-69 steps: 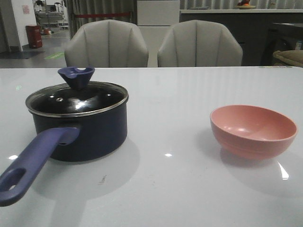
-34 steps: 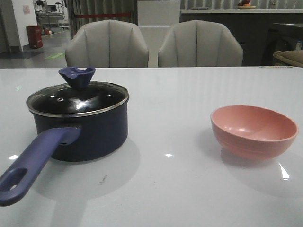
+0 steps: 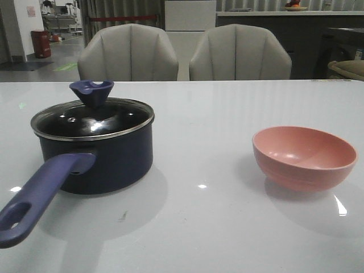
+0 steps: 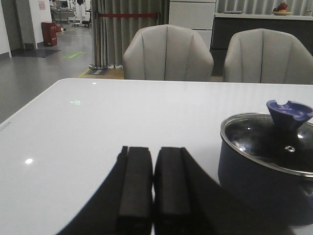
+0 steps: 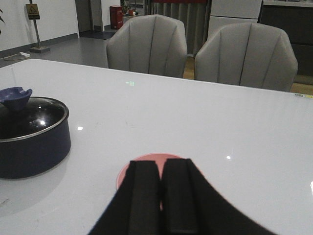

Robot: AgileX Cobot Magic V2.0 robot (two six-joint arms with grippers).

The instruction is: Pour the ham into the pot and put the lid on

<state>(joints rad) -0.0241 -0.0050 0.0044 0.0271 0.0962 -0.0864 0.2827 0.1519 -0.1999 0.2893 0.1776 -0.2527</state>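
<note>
On your left sits the pot (image 3: 99, 156), a dark navy saucepan with straight sides, its long purple-blue handle (image 3: 40, 193) reaching toward the near left edge of the desk (image 3: 205, 227) with a hole at its end. The lid (image 3: 91, 118) is seated on the pot: dark glass catching a few glints, a shiny metal rim all round, and a blue flared knob (image 3: 92, 91) on top with a notch in its lip. You cannot see the ham through the glass. The left tool (image 4: 153, 183) shows only in its wrist view, black fingers pressed together with nothing between them, near the pot but not touching it. Moving right, the desk is a glossy white slab (it mirrors ceiling lights as small bright spots, and a faint dark smudge lies just in front of the pot). Well apart from the pot stands a pink bowl (image 3: 305, 156), upright, no contents visible. The right tool (image 5: 161, 196), again seen only from its wrist, is likewise closed on nothing, hanging near that bowl. Behind the desk you see two grey padded chairs (image 3: 128, 54), curtains and a dim hall with a red bin (image 3: 41, 42); a wall notice there is too small to read.
</note>
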